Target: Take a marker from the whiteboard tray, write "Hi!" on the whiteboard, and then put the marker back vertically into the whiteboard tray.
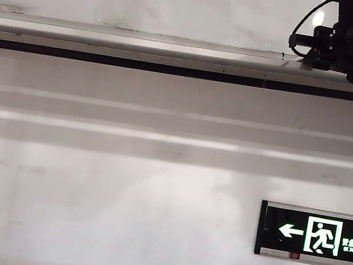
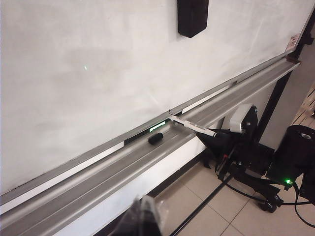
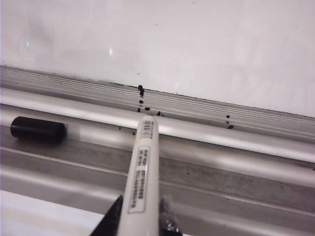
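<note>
Right gripper (image 3: 142,216) grips marker (image 3: 141,182); loose cap (image 3: 38,130) lies beside.

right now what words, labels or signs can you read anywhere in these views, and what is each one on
"EXIT": on the green exit sign on the wall below the whiteboard tray, beside an arrow and a running figure.
Characters above "EXIT" on the same sign: too small to read.
Printed label on the marker held in the right gripper: blurred, unreadable.
Whiteboard: no writing.
Left gripper: no text.

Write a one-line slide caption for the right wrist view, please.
Right gripper fingers clamp the uncapped marker over the whiteboard tray; black cap lies nearby.
</note>
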Motion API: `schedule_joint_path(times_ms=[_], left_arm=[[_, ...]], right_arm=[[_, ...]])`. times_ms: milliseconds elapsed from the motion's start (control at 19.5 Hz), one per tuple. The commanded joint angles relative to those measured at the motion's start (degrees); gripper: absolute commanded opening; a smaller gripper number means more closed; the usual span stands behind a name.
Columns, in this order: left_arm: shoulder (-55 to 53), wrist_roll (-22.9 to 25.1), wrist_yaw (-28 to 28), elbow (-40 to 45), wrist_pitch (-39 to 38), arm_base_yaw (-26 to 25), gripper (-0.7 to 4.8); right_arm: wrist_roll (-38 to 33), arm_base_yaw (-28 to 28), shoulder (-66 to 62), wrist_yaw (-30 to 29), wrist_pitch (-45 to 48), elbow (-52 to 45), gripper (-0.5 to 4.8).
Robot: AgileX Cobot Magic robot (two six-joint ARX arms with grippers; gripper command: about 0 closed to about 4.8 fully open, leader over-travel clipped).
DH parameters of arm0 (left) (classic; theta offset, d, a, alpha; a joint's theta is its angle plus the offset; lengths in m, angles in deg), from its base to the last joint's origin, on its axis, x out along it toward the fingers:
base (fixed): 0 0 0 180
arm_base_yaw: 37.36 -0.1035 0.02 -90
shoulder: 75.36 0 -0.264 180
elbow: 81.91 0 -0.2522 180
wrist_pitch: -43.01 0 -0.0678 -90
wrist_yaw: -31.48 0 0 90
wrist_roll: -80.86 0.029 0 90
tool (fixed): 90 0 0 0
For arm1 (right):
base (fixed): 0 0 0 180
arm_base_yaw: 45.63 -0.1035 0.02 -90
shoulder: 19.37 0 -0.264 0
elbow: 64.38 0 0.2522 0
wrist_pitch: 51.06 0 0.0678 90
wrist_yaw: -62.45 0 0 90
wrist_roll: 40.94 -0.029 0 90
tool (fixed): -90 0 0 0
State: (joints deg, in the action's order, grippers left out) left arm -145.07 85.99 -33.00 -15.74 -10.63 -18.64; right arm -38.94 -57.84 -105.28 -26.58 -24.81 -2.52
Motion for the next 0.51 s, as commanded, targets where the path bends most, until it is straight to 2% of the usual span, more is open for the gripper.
schedule_joint_path(times_ms=[51, 154, 359, 462, 513], left_arm=[[0.17, -0.02, 0.46, -0.15, 0.5, 0.04, -0.06], [0.17, -0.02, 0.46, -0.15, 0.5, 0.04, -0.06], [0.17, 0.0, 0.44, -0.15, 0.52, 0.04, -0.06], [0.17, 0.0, 0.46, -0.15, 0.52, 0.04, -0.06], [0.17, 0.0, 0.46, -0.15, 0.52, 0.04, -0.06]], right_arm=[[0.02, -0.07, 0.17, 0.39, 1.03, 0.24, 1.43], [0.02, -0.07, 0.17, 0.37, 1.07, 0.24, 1.71], [0.0, -0.09, 0.17, 0.31, 2.56, 0.24, 1.75], [0.0, -0.09, 0.17, 0.15, 4.04, 0.24, 2.17], [0.0, -0.09, 0.17, 0.15, 4.26, 0.31, 2.21]])
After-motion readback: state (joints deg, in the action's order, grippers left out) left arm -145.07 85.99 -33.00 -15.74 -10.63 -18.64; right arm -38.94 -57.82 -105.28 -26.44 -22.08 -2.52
